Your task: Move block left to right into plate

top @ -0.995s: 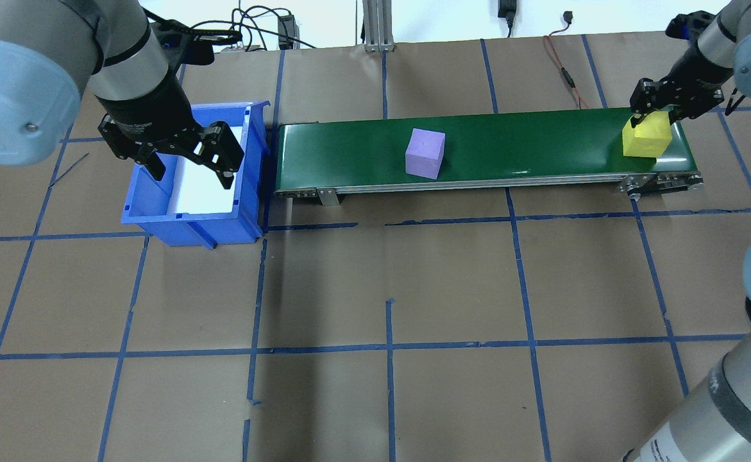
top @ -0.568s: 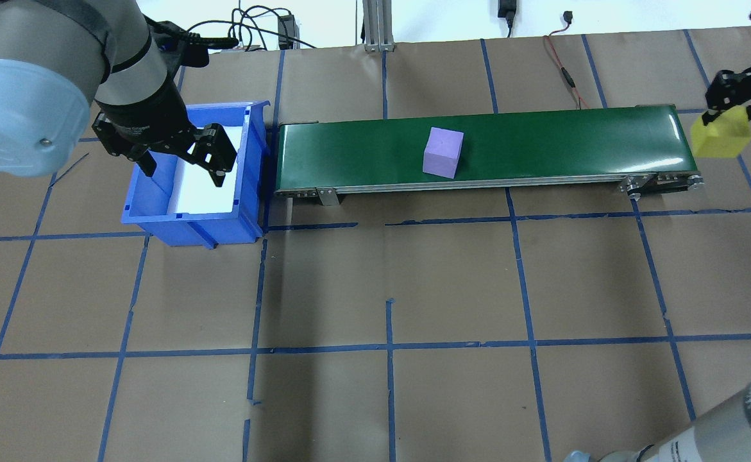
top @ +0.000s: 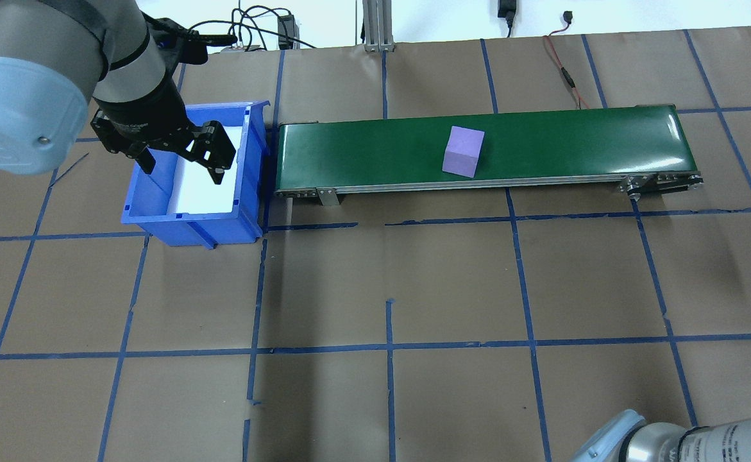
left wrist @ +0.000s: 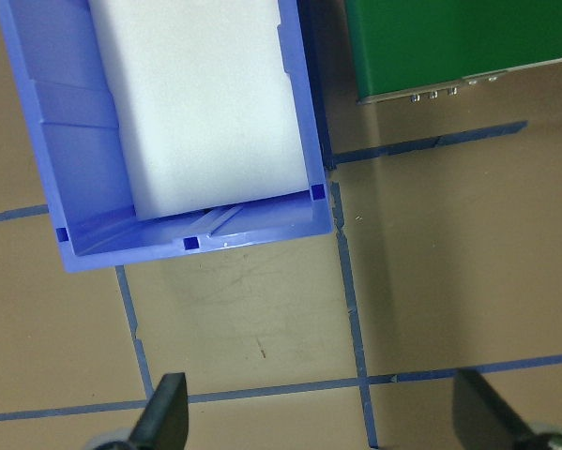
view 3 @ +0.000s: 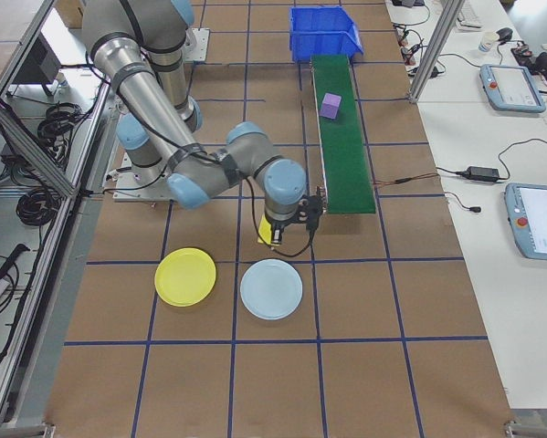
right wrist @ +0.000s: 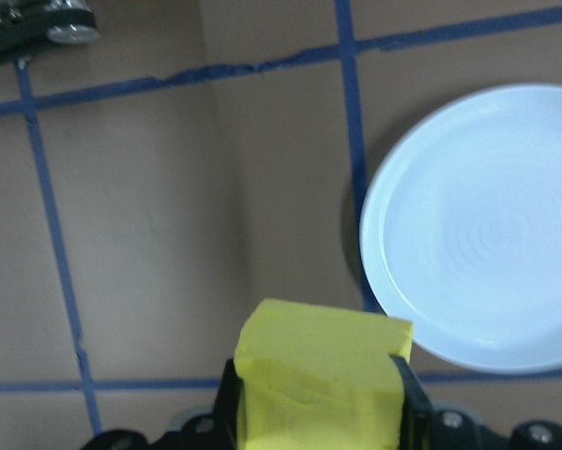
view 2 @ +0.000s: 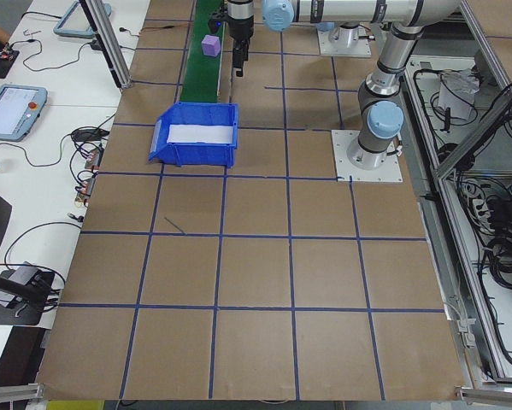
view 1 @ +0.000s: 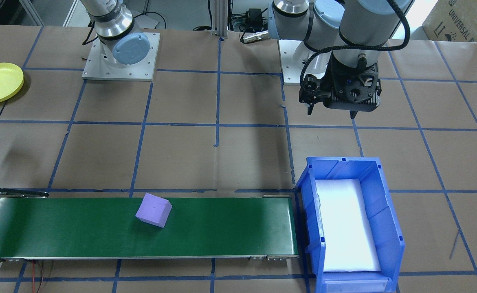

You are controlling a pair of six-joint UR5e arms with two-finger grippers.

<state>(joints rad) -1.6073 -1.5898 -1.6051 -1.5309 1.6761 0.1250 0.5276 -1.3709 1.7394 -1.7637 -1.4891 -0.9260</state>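
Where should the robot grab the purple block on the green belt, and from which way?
Probably from straight above, with the jaws closing on two opposite flat sides of the purple block. It is a cube sitting flat on the belt with nothing next to it, so the top is free. It is turned a little against the belt's edges, so the jaws should turn to match its sides.

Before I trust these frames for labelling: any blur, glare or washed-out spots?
Right wrist view: yellow block and light blue plate look soft. Front-facing view: the blue bin's white liner is blown out. Overhead view: faint sheen on the green belt's right end.
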